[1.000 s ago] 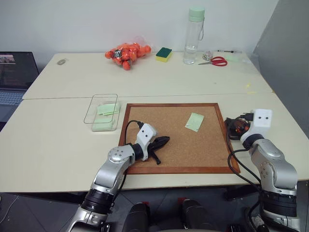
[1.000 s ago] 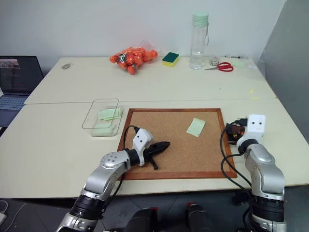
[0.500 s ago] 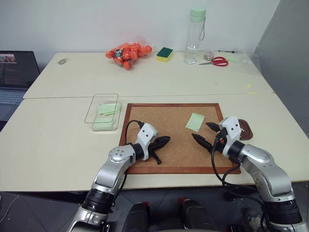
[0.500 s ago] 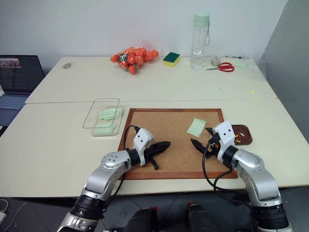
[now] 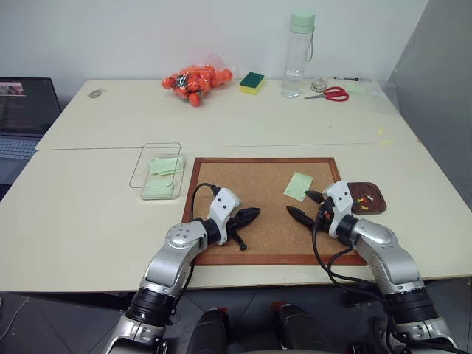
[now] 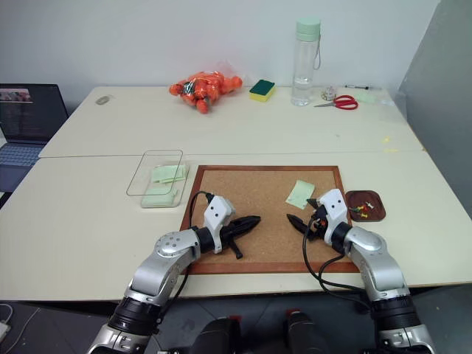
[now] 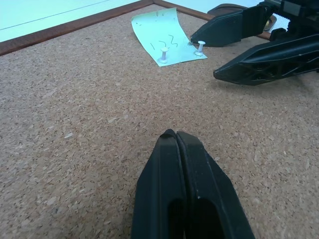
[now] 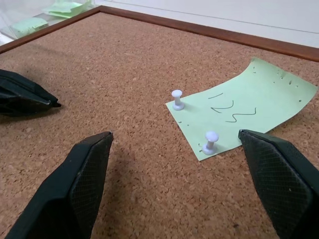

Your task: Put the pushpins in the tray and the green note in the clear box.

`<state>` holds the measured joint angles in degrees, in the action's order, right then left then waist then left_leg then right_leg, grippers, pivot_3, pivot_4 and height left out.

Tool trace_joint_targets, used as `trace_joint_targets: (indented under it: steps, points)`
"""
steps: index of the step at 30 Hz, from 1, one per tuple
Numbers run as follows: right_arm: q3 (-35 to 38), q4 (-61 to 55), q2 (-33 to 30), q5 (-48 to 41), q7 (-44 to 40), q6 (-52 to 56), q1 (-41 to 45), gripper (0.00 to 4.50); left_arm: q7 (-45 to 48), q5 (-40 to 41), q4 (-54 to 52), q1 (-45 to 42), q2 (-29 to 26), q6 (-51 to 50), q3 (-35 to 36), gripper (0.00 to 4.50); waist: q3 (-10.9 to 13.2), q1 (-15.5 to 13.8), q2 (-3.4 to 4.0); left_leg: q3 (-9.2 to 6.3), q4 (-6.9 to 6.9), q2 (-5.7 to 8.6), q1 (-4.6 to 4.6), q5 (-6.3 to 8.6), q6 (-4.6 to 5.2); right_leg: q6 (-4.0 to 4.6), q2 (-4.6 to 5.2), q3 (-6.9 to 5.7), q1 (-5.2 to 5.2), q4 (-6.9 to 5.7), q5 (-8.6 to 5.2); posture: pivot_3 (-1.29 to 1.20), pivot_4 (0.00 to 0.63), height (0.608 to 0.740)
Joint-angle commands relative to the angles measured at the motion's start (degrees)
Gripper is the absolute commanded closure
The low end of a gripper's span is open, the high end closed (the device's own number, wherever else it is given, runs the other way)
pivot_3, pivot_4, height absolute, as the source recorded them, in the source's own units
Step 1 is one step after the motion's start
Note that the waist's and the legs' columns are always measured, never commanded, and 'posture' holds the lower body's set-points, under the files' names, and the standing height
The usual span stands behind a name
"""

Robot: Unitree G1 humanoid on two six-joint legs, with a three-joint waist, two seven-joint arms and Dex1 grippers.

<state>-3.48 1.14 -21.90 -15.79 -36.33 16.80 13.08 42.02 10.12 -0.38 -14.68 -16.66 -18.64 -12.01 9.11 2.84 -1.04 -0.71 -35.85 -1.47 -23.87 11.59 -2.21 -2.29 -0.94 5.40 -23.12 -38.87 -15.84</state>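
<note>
green note: lying on the corkboard, toward its far right part, and being held down by two white pushpins along the edge nearest the robot.
right gripper: hovering low over the cork just short of the note, jaws standing wide apart with nothing between them; both pins are sitting ahead of it, inside the span of the fingers.
key relation: the pinned edge is running across the right gripper's line of reach, so this arm is looking far better placed than the left.
left gripper: resting clenched and empty over the board's near left part, well apart from the note, pointing toward it.
tray: sitting on the bench just beside the board's right edge, already carrying a few coloured pins.
clear box: lying off the board's far left corner, green slips inside.
</note>
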Motion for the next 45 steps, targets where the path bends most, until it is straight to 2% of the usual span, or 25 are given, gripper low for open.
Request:
trace_joint_targets:
  steps: [1, 8, 15, 45]
  points:
    - [0.7, 1.1, 1.1, -0.4, -0.5, -1.1, 1.6, 1.32, 0.4, -0.2, 0.9, 1.7, 0.2, -1.7, -1.9, 4.5, 0.0, 0.0, 0.0, 0.0, 0.0, 0.0, 0.0, 0.0, 0.0, 0.0, 0.0, 0.0, 0.0, 0.0, 0.0, 0.0, 0.15, 0.74]
    - [2.3, 2.9, 2.0, -0.9, 0.3, -0.9, 2.7, 2.99, 0.4, -0.2, 1.0, 1.6, 0.2, -1.7, -1.9, 4.5, 0.0, 0.1, 0.0, 0.0, -0.01, 0.0, 0.01, 0.0, 0.0, 0.0, 0.0, 0.0, 0.01, -0.01, 0.0, 0.0, 0.15, 0.74]
    - [2.7, 2.6, 2.2, -0.6, 0.4, -0.8, 2.1, 4.44, 0.5, -0.3, 1.1, 1.5, 0.2, -1.7, -2.0, 4.5, 0.0, 0.0, 0.0, -0.01, 0.0, -0.01, 0.0, 0.0, 0.0, 0.0, 0.0, -0.01, 0.01, -0.01, 0.0, 0.0, 0.15, 0.74]
    - [4.1, -7.2, 0.5, -2.5, 1.2, 0.6, -0.2, 4.44, 0.9, -0.4, 0.3, 2.5, -0.1, -2.0, -2.7, 4.5, 0.0, 0.1, 0.01, -0.01, 0.01, -0.01, 0.0, 0.0, 0.0, 0.0, 0.0, -0.01, 0.0, -0.01, 0.0, 0.0, 0.15, 0.74]
